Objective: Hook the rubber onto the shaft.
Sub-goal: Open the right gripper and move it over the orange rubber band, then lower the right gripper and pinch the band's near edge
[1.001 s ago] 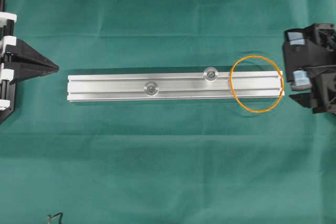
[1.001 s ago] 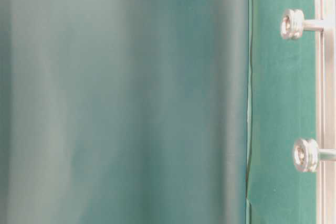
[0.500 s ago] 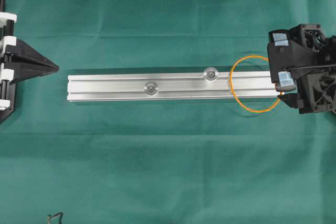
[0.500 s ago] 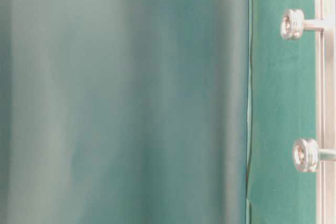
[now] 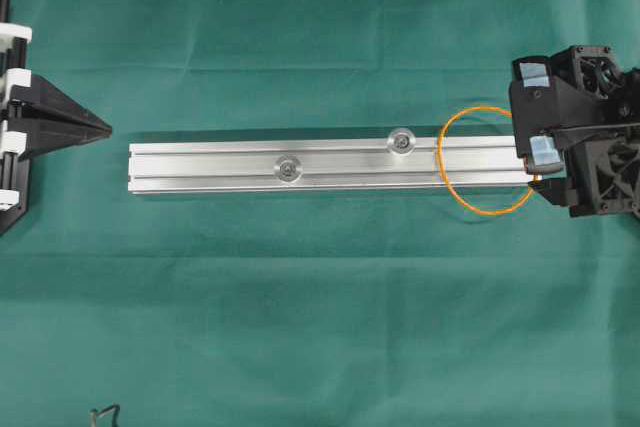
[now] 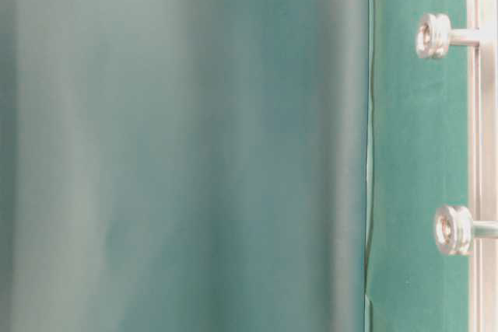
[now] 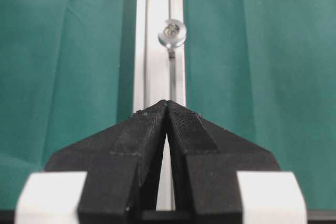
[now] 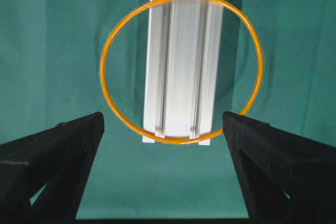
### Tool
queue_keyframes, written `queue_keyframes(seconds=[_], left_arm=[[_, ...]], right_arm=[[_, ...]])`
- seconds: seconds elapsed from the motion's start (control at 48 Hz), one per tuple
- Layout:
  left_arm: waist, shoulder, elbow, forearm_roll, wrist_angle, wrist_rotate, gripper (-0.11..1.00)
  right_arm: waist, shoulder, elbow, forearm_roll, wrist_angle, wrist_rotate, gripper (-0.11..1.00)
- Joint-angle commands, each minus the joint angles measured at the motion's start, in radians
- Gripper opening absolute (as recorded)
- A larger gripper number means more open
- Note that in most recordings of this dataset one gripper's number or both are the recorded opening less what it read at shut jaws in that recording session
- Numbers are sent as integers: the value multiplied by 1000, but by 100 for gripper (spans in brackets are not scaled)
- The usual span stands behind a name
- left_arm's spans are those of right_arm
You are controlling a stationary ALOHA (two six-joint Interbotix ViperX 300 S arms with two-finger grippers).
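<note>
Green cloth (image 5: 320, 327) covers the whole work surface. No brand, label or legible writing on any part in view. Left gripper (image 5: 105, 128) sits at the left edge of the overhead view, black fingers (image 7: 144, 129) clenched tip to tip, holding nothing, pointed along the silver rail (image 5: 330, 167), whose near end lies well apart from its tips. In the left wrist view the rail runs straight away from the closed tips. On the rail stand two shafts, short posts with grooved round heads: one (image 5: 289, 168) nearer the left gripper, the other (image 5: 401, 141) nearer the right. The rubber (image 5: 487, 161), a thin orange loop, lies flat across the rail's right end, wider than the rail, just past the second shaft and not on it. Right gripper (image 5: 538, 169) hangs over that end, jaws released and spread wide; in the right wrist view its fingers (image 8: 58, 150) flank the loop's near arc, one on each side, with no clear contact.
</note>
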Motion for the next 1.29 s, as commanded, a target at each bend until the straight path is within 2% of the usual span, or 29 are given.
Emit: queue_keyframes(seconds=[0.0,0.542,0.917,1.272], left_arm=[[2,8,-31,3,-5,0,2],[2,8,-31,3,-5,0,2],[2,8,-31,3,-5,-2,2],[2,8,-31,3,-5,-2,2]], right_arm=[[2,-5,-25,8,-8,3,99],[28,29,-9,34,-23,5,99],[75,109,25,58,-133,6,99],[132,198,69,107,-233,6,99]])
